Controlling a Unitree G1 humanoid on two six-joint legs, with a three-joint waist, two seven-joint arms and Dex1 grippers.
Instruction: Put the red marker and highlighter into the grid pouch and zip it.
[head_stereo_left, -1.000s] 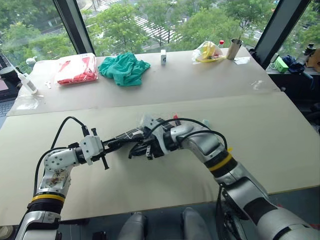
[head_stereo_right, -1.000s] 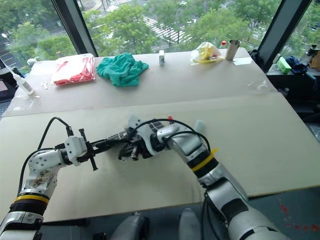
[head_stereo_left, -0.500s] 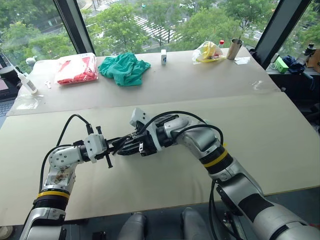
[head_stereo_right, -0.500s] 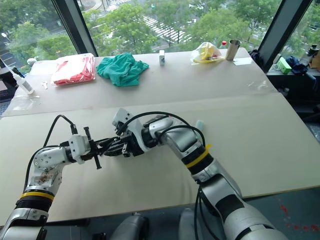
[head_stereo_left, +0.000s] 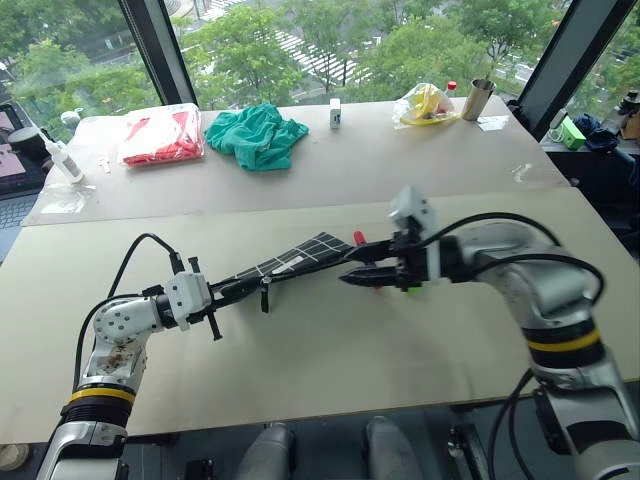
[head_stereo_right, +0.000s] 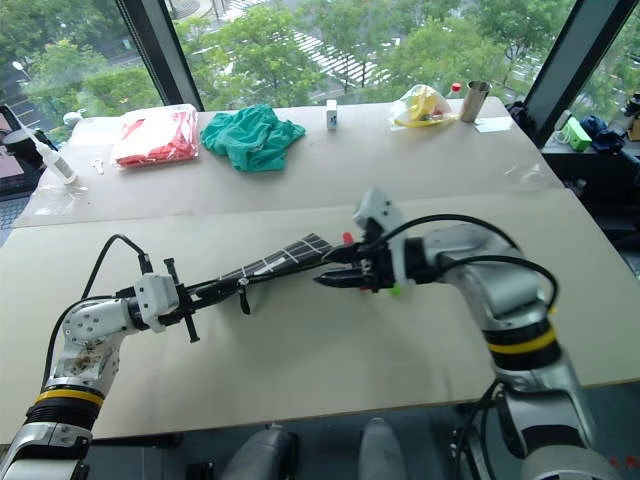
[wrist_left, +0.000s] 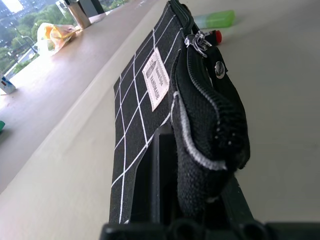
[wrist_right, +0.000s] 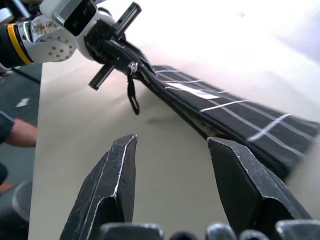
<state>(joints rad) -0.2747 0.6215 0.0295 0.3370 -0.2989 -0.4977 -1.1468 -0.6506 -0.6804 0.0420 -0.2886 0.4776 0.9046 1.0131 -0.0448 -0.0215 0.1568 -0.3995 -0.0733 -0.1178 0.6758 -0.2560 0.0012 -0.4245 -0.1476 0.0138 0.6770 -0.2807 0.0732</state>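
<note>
My left gripper (head_stereo_left: 228, 291) is shut on one end of the grid pouch (head_stereo_left: 298, 260), a flat black pouch with white lines and a small white label (wrist_left: 155, 78). The pouch is held off the table and slopes away to the right. Its black pull strap (head_stereo_left: 265, 296) hangs close to the left gripper. My right gripper (head_stereo_left: 347, 279) hovers open by the pouch's far end with nothing between its fingers (wrist_right: 119, 175). The red marker's red tip (head_stereo_left: 358, 238) peeks out behind the pouch's far corner. The highlighter (wrist_left: 215, 19) lies on the table beside it, showing green under my right gripper.
On the far table lie a red-and-white plastic bag (head_stereo_left: 160, 140), a green cloth (head_stereo_left: 258, 135), a white bottle (head_stereo_left: 58, 160), a small white box (head_stereo_left: 335, 113), a yellow bag (head_stereo_left: 425, 103) and a metal cup (head_stereo_left: 480, 98). Windows stand behind them.
My right gripper has let go near the left gripper, swung away to the right and up, and opened. The pull strap now hangs free. The left gripper keeps its hold.
</note>
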